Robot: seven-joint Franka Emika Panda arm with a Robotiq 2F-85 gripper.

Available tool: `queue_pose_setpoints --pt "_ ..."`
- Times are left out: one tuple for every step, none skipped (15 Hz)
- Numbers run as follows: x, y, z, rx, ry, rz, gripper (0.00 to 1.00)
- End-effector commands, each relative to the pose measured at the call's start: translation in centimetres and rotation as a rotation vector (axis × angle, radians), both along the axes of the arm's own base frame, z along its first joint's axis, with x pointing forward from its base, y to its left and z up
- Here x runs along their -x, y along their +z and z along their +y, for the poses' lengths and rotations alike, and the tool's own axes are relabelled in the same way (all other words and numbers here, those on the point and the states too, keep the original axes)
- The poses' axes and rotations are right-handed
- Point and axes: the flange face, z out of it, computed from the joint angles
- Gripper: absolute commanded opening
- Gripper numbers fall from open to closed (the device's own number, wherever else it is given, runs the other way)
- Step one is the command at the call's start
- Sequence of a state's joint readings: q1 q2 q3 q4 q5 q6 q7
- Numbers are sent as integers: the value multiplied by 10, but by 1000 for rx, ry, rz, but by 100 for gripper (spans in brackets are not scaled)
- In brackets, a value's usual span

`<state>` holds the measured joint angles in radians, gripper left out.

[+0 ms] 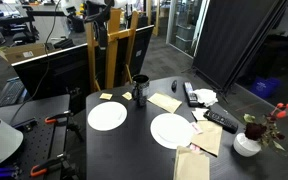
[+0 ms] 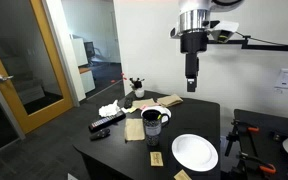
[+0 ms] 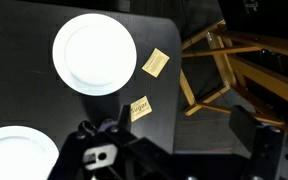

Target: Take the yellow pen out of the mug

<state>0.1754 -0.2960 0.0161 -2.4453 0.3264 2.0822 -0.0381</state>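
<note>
Gripper [image 2: 191, 86], fingers spread, high above the table [image 2: 212, 122], mug [image 2: 152, 122] at its 7 o'clock; a misaligned descent could tip the mug or miss the pen, indiscernible here.

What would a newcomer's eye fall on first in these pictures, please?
The two white plates glow against the dark table, with the small mug near them. The end effector hangs high above the table, well clear of the mug.

Exterior views: table [image 1: 134, 150] from different sides; wrist view overhead, facing down.
</note>
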Motion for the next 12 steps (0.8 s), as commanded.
queue_pose_setpoints --pt "0 0 0 0 0 1 100" --pt "0 0 0 0 0 0 100" --pt "0 0 0 0 0 0 100" --pt "0 0 0 0 0 0 100" --pt "0 0 0 0 0 0 100" --pt "0 0 0 0 0 0 100" --pt "0 0 0 0 0 0 100" --pt "0 0 0 0 0 0 100" --pt "0 0 0 0 0 0 100" --pt "-4 -1 -1 8 -1 -7 100" --pt "-7 -2 -1 11 6 -18 100" --pt "-12 -4 -3 14 19 -32 100"
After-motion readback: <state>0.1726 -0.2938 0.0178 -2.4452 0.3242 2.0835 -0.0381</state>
